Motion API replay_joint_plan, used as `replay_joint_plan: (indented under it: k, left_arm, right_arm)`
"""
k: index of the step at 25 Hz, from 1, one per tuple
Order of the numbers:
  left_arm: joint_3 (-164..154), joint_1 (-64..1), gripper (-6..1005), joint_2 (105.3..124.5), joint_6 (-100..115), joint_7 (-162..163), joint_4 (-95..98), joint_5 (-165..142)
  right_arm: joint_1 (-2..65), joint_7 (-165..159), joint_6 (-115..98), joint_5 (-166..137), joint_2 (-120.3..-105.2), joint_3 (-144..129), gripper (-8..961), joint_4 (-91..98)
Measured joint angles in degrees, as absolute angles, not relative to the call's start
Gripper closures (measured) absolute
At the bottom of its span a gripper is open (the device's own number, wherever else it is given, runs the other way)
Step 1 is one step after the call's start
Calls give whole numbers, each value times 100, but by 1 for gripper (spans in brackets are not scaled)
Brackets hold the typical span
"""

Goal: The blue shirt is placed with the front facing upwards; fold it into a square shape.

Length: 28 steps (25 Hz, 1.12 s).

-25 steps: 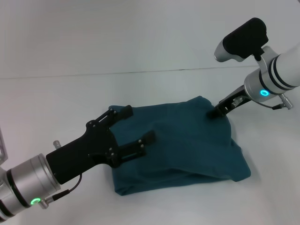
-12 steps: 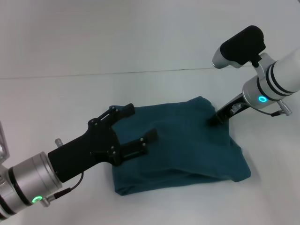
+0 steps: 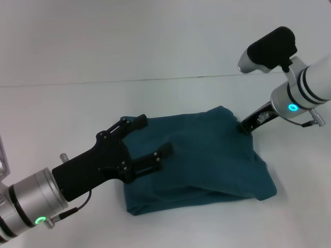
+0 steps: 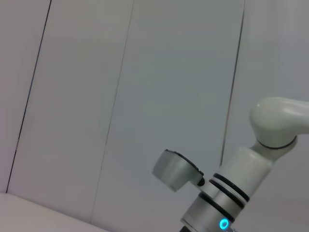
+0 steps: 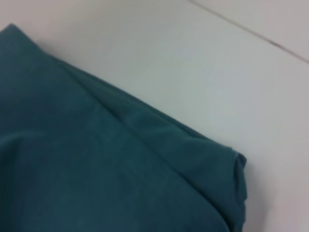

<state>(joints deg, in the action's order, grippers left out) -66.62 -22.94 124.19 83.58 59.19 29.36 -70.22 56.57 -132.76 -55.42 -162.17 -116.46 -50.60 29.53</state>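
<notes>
White counter (image 3: 62, 108) fills the scene, wall behind it at the far edge.

The blue shirt (image 3: 207, 160) lies mid-counter, a little to the right, already gathered into a thick, roughly rectangular bundle. Plain fabric is on top and no lettering shows. Its near-right corner bulges and its near edge sags unevenly. In the right wrist view the shirt (image 5: 96, 159) shows a layered folded corner against bare counter.

The left gripper (image 3: 151, 139) hangs over the bundle's left part. Its fingers (image 3: 135, 123) are spread wide with nothing between them. We cannot tell whether the lower one touches the cloth.

The right gripper (image 3: 245, 125) sits at the bundle's far-right corner, right at the fabric edge. We cannot tell whether its fingers are parted or closed, or whether they hold any cloth.

The left wrist view shows only wall and the right arm (image 4: 227, 193); it tells us nothing about the shirt.

Our judgement: folding is largely done and the step in hand is the right gripper taking hold of the far-right corner. The shape is more rectangle than square, and lumpy. The next move probably calls for the right arm to lift the far-right corner.
</notes>
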Motion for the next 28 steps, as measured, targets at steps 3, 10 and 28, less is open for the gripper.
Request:
replay_joint_plan:
  k: [3,10,28]
  left_arm:
    - [-6658,-2287,66,12421,8357,5917,2935,-7022]
    - [-6617,-2261,66,12428,8357,5914,2928,-7022]
    - [-6566,-2258,66,12428,8385,5840,2862,-7016]
  right_arm:
    - [5629,-13365,-5646,-16216,-11671,-5058,873,3191]
    - [5584,-13561,-5812,-16215,-11726,-5068,930,3719]
    - [5758,-14427,-5222,-16719,-11876,-5593,836,3725]
